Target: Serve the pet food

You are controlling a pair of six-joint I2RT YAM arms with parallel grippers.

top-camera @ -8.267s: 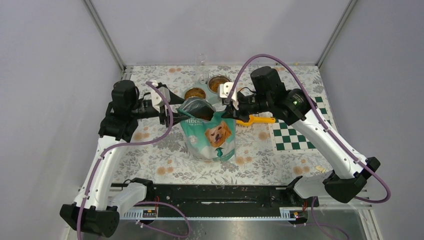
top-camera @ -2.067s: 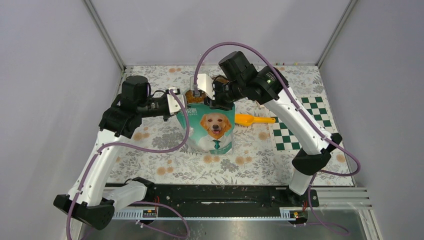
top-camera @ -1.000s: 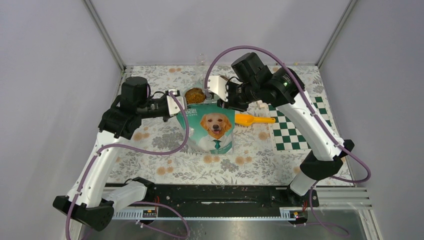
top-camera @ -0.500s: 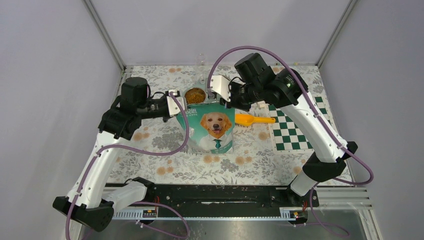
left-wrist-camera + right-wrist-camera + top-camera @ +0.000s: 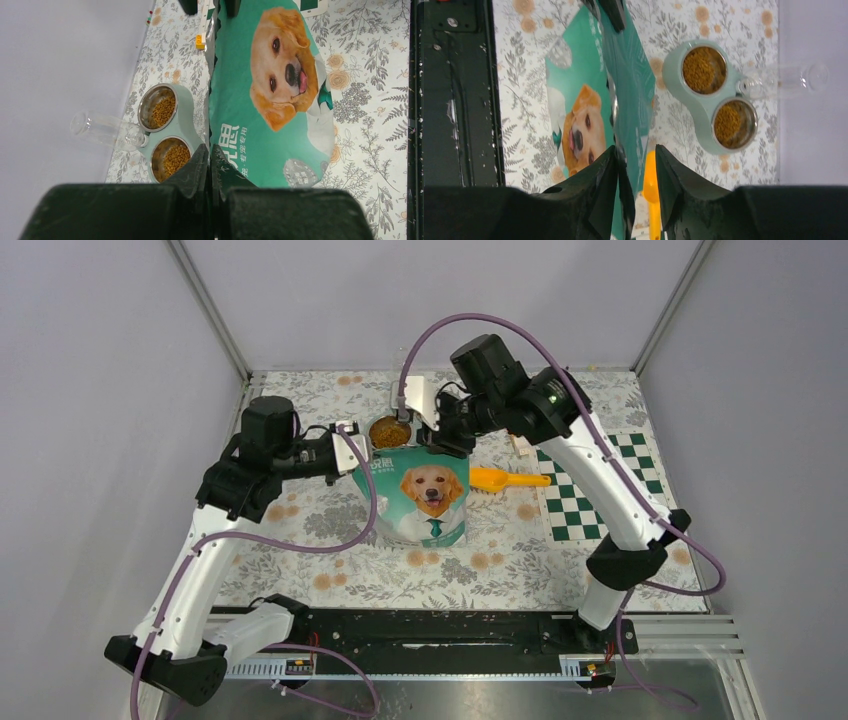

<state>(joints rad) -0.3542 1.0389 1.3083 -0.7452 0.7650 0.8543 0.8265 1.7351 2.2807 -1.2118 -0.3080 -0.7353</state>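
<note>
The teal-and-white dog bag stands upright mid-table, its mouth pressed flat. My left gripper is shut on the bag's top left corner; in the left wrist view the bag runs out from the shut gripper. My right gripper hovers over the bag's top right edge. It is open, with the bag's rim beside one finger. Pet food fills both steel cups of the pale green double bowl behind the bag; one cup's pet food shows from above.
An orange scoop lies right of the bag, near a green checkered mat. A clear bottle stands behind the bowls by the back wall. White walls close in the flowered tabletop; a black rail runs along the near edge.
My right arm has shifted left along the bag's top and its jaws have widened. The left gripper and the bag have stayed put.
</note>
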